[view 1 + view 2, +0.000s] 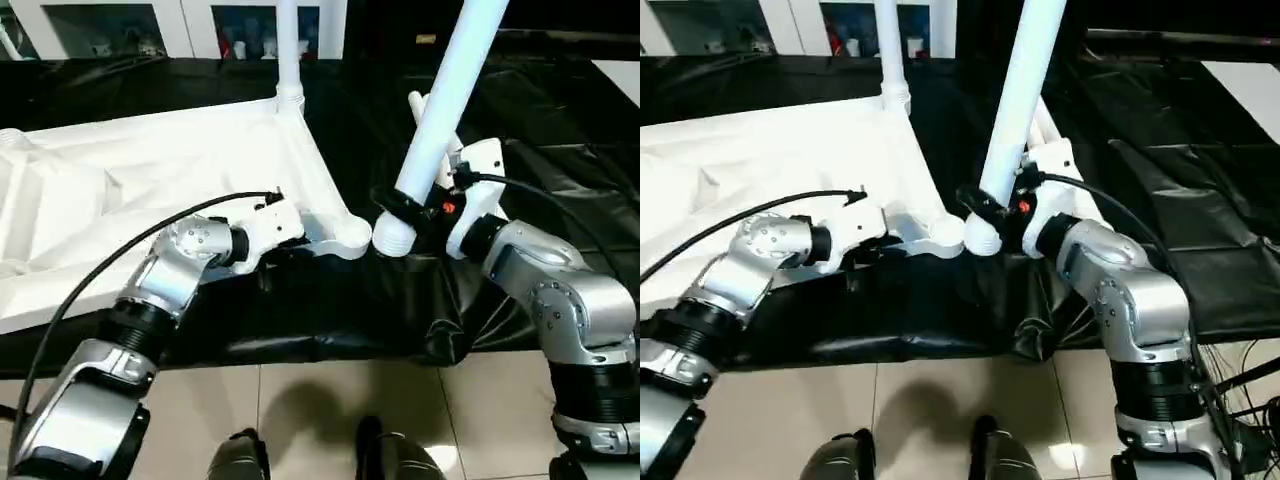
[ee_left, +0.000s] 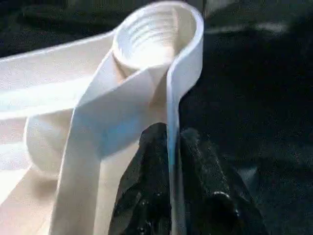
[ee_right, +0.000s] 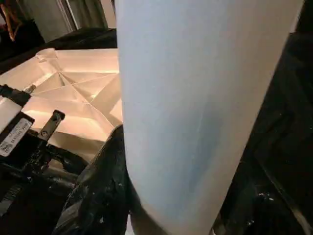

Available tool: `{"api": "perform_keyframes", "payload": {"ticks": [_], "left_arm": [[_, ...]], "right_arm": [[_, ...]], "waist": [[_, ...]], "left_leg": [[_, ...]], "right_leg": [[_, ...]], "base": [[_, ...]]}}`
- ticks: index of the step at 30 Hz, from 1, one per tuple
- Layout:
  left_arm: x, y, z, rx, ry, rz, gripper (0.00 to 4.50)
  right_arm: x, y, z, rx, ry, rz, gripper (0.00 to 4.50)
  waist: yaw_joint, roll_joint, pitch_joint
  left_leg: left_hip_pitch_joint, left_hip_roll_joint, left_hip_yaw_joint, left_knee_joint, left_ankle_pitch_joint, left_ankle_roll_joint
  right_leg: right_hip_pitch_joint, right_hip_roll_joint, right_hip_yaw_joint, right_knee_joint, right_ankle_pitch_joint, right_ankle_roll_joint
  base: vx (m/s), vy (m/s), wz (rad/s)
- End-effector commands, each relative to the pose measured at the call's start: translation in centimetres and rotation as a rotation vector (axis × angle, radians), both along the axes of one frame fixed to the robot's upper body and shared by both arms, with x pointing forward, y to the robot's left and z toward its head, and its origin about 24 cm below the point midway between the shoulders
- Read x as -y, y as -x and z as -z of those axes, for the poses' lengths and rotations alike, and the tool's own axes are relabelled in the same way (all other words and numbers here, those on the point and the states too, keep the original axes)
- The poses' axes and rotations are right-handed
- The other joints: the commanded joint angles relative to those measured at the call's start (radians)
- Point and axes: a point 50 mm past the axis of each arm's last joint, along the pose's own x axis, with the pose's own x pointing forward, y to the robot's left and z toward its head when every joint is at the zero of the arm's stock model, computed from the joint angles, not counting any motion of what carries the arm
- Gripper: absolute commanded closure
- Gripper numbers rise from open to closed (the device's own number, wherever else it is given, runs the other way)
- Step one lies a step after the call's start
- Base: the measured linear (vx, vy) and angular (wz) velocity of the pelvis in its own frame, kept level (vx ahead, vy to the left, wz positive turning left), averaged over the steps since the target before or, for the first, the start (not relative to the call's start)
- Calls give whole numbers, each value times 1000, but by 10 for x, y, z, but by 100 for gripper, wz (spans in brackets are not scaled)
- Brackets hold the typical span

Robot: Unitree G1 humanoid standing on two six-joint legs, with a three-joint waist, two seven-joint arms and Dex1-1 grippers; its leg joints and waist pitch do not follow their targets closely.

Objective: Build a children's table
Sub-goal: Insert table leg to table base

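Note:
The white tabletop point(image 1: 150, 190) lies upside down on a black cloth, ribbed underside up. One white leg point(image 1: 288, 50) stands upright in its far corner socket. My left gripper point(image 2: 172, 137) is shut on the thin rim right beside the near-right corner socket point(image 1: 352, 235), with one black finger on each side of the wall. My right gripper point(image 1: 405, 210) is shut on a second leg point(image 1: 445, 90), which tilts up and to the right. That leg's flared lower end point(image 1: 392, 238) sits just right of the socket, close against it. Another white piece point(image 1: 416, 102) shows behind the held leg.
The black cloth point(image 1: 540, 130) covers the work surface and hangs over its front edge. Beige floor tiles point(image 1: 320, 420) and my feet are below. A white glass-fronted cabinet point(image 1: 190, 20) stands at the back, and a white surface point(image 1: 622, 80) is at the far right.

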Motion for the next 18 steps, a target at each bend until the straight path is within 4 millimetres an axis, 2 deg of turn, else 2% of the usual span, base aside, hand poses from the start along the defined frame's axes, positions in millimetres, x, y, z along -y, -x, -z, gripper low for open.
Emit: {"api": "perform_keyframes", "payload": {"ticks": [1, 5, 6, 10, 11, 12, 13, 14, 15, 17, 18], "left_arm": [[0, 0, -13, 29, 40, 20, 352], [-5, -1, -17, 52, 4, 42, 352], [-10, -1, -18, 43, -26, 55, 352], [-19, 2, -17, 18, -79, 76, 352], [-19, 2, -17, 17, -80, 76, 352], [-21, 4, -21, 9, -50, 77, 352], [-23, 5, -26, 1, 7, 58, 352], [-23, 5, -26, 1, 7, 58, 352], [-24, 4, -41, 19, 175, -39, 352], [-26, 3, -53, 90, 300, -117, 352], [-28, 1, -58, 119, 376, -206, 352]], "right_arm": [[4, 0, -6, 37, -10, 23, 266], [4, 0, -6, 40, -9, 27, 266], [4, 0, -6, 41, -11, 31, 266], [4, 0, -6, 43, -10, 34, 266], [4, 0, -6, 43, -10, 34, 266], [4, 0, -7, 55, -1, 33, 266], [4, 1, -8, 67, 9, 33, 266], [4, 1, -8, 67, 9, 33, 266], [5, 2, -9, 95, 46, 53, 266], [6, 4, -12, 159, 78, 71, 266], [6, 6, -14, 170, 81, 86, 266]], "waist": [[-4, 11, -85], [-4, 15, -84], [-4, 19, -83], [-5, 23, -83], [-7, 29, -82], [-9, 30, -82], [-7, 43, -80], [-7, 43, -80], [-9, 40, -76], [-6, 48, -68], [-9, 49, -65]], "left_leg": [[42, -1, -7, -70, -488, 32], [42, -4, -8, -72, -492, 30], [46, -3, -9, -71, -497, 30], [48, 2, -12, -73, -514, 31], [49, 7, -14, -76, -533, 29], [45, 11, -18, -79, -549, 26], [50, 15, -21, -81, -569, 23], [50, 15, -21, -81, -569, 23], [60, 14, -15, -76, -584, 19], [73, 9, -12, -70, -589, 22], [72, 13, -14, -72, -612, 21]], "right_leg": [[64, -48, 8, -85, -594, -50], [68, -45, 5, -84, -599, -40], [66, -45, 3, -88, -606, -36], [69, -46, -3, -88, -585, -41], [71, -46, -7, -86, -575, -44], [79, -46, -11, -82, -560, -43], [78, -48, -12, -77, -550, -50], [78, -48, -12, -77, -550, -50], [71, -46, -14, -80, -545, -64], [62, -43, -27, -95, -584, -58], [66, -39, -36, -97, -588, -48]], "base": [[0, 0, 0], [0, 0, 0], [0, 0, 0], [0, 0, 0], [0, 0, 0], [0, 0, 0], [0, 0, 0], [0, 0, 0], [0, 0, 0], [0, 0, 0], [0, 0, 0]]}}
